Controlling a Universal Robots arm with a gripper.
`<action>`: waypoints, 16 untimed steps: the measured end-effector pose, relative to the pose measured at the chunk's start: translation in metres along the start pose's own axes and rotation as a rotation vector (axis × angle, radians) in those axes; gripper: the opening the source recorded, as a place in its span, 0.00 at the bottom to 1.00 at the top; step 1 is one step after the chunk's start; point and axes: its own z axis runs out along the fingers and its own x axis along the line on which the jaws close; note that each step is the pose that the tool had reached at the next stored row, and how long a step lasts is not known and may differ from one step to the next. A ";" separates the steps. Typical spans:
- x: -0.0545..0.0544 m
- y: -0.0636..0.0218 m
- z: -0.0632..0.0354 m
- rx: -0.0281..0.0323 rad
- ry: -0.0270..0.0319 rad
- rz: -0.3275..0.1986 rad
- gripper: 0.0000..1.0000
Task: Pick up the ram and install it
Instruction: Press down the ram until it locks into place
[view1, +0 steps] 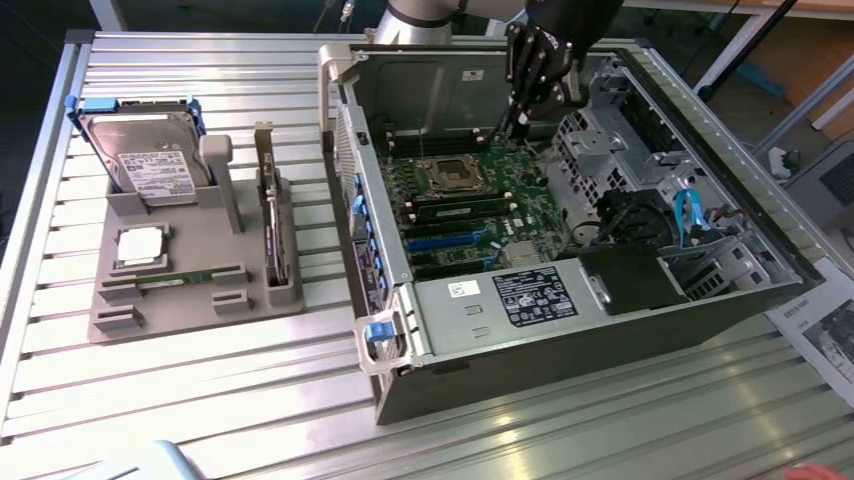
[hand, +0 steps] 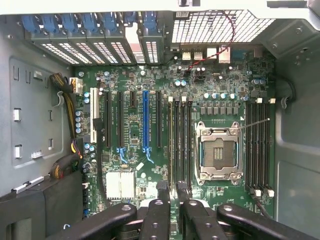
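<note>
The ram (view1: 176, 277) lies as a thin green strip in the rear of the two slots of a grey holder (view1: 200, 312), at the lower left of the exterior view. Nothing is touching it. Just behind it in the same holder rests the square silver processor chip (view1: 140, 247). Further back the hard drive (view1: 144, 155) leans upright. A dark card (view1: 274, 235) stands on edge along the holder's side nearest the computer.

The holder sits on a slatted metal bench (view1: 200, 410), just beside an open computer case (view1: 534, 350) that takes up the centre and right of the exterior view. Inside the case the green motherboard (view1: 523, 200) faces up, with the empty processor socket (view1: 447, 175) near its middle.

The end effector (view1: 514, 125) hangs inside the case at the upper centre of the exterior view. It is above the board and well apart from the ram. In the wrist view its two dark fingertips (hand: 162, 189) stand only a little apart and hold nothing. The bare board shows in the gap between them, which lines up with the long black memory slots (hand: 181, 140) beside the socket (hand: 217, 152).
</note>
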 end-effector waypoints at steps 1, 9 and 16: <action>0.000 0.0000 0.0000 0.0000 0.0000 0.000 0.19; 0.000 0.0000 0.0000 0.0000 0.0000 0.000 0.10; 0.000 0.0000 0.0000 0.0000 0.0001 0.000 0.10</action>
